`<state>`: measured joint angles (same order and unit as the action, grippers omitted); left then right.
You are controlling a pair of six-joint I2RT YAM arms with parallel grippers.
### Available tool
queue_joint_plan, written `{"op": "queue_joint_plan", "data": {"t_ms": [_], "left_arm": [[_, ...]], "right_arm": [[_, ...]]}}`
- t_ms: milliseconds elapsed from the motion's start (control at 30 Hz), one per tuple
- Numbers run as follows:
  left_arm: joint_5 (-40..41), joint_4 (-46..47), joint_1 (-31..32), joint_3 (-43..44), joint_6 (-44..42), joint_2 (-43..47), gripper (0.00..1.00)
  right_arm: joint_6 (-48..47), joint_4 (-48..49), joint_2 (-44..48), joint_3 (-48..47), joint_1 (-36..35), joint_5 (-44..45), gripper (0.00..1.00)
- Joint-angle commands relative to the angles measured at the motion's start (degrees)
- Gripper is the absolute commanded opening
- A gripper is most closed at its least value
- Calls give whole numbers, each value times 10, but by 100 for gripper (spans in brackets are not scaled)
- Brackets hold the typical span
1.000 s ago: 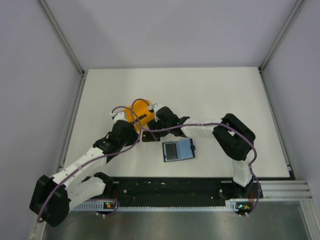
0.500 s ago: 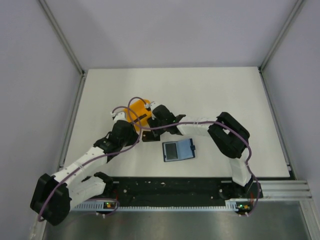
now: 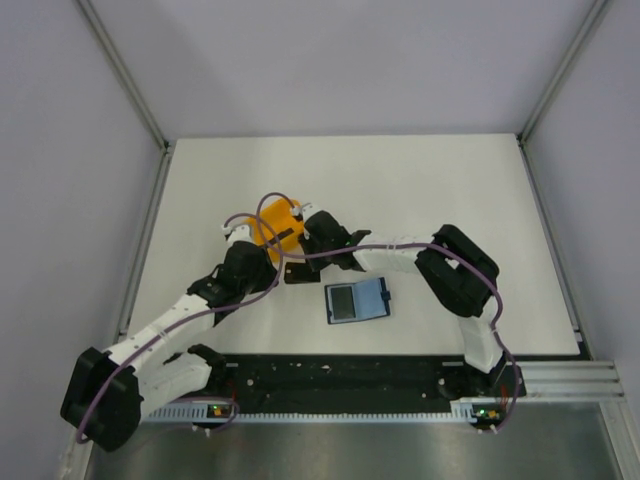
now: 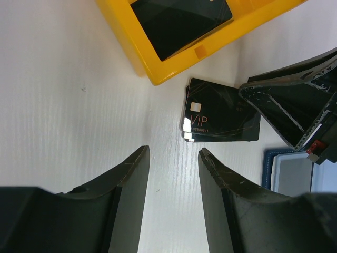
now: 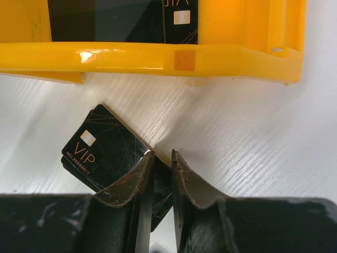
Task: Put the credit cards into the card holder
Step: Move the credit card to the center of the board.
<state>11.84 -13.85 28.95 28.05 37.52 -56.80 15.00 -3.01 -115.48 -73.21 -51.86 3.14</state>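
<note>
The right end effector (image 5: 162, 158) is straddling a corner of the credit cards (image 5: 100, 145), jaws narrow (whether truly gripping, I cannot tell). The cards are lying stacked on the table (image 5: 237, 137) beside the orange bin (image 5: 210, 58), so lifting slowly is looking wise. The left end effector (image 4: 174, 153) is hovering half open, empty.

The black card (image 4: 221, 113) near the bench (image 4: 63, 79) middle is showing gold "VIP" above small digits beginning "NO.888".
</note>
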Motion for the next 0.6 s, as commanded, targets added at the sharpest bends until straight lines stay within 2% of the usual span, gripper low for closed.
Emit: {"op": "queue_joint_plan", "data": {"t_ms": [0,433,467,567], "left_arm": [[1,24,-4,-3,-5,-2,48],[-3,23,-8,-2,-8,0,48],[-2,24,-7,-2,-9,-1,48],[-2,24,-8,-4,-8,1,48]], "right_arm": [[20,-61,-20,25,0,28,17],[51,-3,73,95,18,82,10],[48,3,79,99,18,79,13],[35,25,98,114,18,46,42]]}}
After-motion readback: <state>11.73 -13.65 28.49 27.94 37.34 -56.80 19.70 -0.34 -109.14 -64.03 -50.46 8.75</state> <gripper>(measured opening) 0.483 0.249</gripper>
